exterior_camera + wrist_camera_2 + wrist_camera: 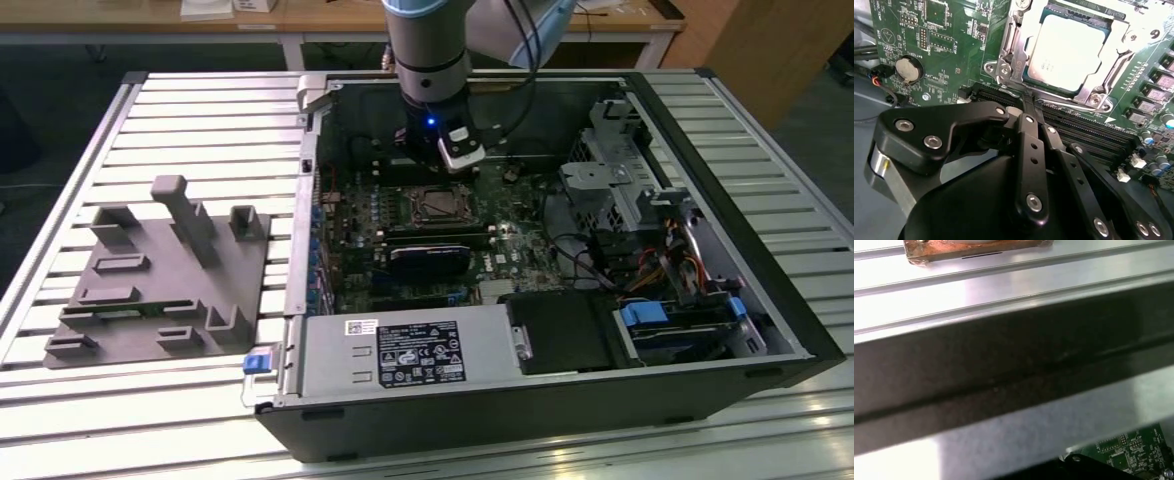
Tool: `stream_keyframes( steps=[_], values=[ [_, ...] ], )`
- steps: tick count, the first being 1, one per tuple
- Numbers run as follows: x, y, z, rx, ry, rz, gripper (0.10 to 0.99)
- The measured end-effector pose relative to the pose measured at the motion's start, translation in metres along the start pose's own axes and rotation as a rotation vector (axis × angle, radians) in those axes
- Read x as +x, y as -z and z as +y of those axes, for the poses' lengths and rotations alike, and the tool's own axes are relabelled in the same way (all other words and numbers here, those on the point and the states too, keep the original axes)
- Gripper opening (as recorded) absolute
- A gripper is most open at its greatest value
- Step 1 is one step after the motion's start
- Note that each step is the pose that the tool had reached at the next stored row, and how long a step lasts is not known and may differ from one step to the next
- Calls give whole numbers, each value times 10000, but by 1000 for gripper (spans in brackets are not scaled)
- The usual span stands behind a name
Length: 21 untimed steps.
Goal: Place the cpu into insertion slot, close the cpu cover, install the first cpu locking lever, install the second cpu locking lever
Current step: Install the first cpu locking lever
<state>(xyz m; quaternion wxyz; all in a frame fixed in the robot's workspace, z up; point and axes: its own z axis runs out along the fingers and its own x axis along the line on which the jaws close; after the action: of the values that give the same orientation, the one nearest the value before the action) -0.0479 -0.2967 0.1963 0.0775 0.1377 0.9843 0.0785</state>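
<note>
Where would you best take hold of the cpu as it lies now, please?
By two opposite side edges, coming straight down from above: the cpu is a thin flat square lying level in the insertion slot. For now the cpu cover appears to lie over those edges, so probably only its top is reachable.

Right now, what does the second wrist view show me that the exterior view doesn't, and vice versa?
Second wrist view: the silver cpu seated in the insertion slot, and a coin cell on the motherboard. Exterior view: the whole open computer case on the slatted table, with a grey fixture at the exterior view's left. Both: the tool poised over the motherboard, close beside the slot.
</note>
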Motion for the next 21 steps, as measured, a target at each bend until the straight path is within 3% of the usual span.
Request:
stream_keyframes(
  steps=[11, 17, 21],
  values=[
    [2, -16, -4, 19, -67, -34, 106],
    [-7, 54, 9, 13, -68, -33, 106],
    [-10, 70, 11, -60, -81, -12, 106]
  ],
)
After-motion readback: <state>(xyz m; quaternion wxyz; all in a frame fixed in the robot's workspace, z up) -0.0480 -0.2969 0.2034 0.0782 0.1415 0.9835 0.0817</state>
